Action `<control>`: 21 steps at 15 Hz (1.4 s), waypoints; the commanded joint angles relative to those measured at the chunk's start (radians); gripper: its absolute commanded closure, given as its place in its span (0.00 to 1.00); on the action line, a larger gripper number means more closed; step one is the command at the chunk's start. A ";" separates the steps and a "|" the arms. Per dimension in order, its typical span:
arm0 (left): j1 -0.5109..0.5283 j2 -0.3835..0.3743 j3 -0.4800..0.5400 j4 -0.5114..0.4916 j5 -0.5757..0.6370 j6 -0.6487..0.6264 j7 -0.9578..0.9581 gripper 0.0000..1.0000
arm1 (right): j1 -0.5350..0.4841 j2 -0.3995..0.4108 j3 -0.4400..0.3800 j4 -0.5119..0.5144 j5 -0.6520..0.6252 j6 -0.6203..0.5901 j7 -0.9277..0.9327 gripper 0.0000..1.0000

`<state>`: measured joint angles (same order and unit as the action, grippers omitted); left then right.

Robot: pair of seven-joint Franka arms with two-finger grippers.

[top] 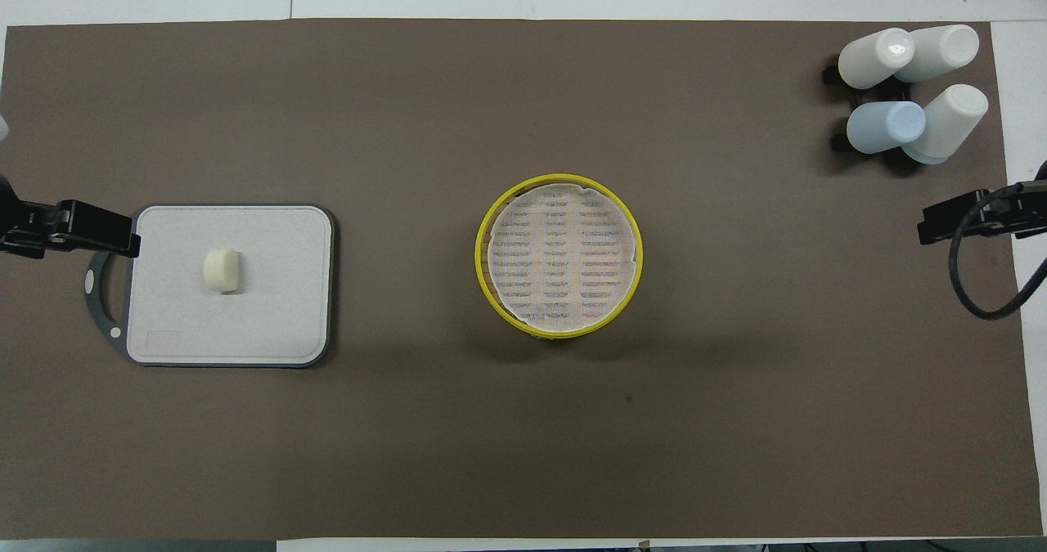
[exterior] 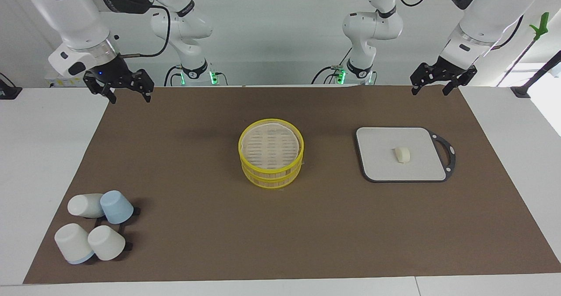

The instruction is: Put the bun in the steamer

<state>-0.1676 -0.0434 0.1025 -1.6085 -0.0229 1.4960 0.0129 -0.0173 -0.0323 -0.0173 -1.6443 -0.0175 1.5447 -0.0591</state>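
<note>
Brown mat (exterior: 197, 226), bun (exterior: 402, 154) on cutting board (exterior: 381, 164), steamer (exterior: 271, 158) mid-mat, both pincers wide at edges.

Bare mat (exterior: 342, 190) between bun (exterior: 402, 154), steamer (exterior: 271, 159)

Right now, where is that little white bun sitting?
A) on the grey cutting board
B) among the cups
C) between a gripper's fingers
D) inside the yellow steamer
A: the bun lies on the grey cutting board, toward the left arm's end of the table, apart from the steamer in the middle. The left gripper and the right gripper both hang open and hold nothing.
</note>
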 commanded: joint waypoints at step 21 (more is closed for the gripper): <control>0.026 -0.093 0.011 -0.596 0.014 0.561 0.039 0.00 | 0.497 0.377 0.022 0.281 0.031 0.178 0.623 0.03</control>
<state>-0.1523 -0.1480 0.1168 -2.1157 -0.0226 1.9478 0.0326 0.4273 0.2823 0.0085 -1.4434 0.0184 1.7021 0.5042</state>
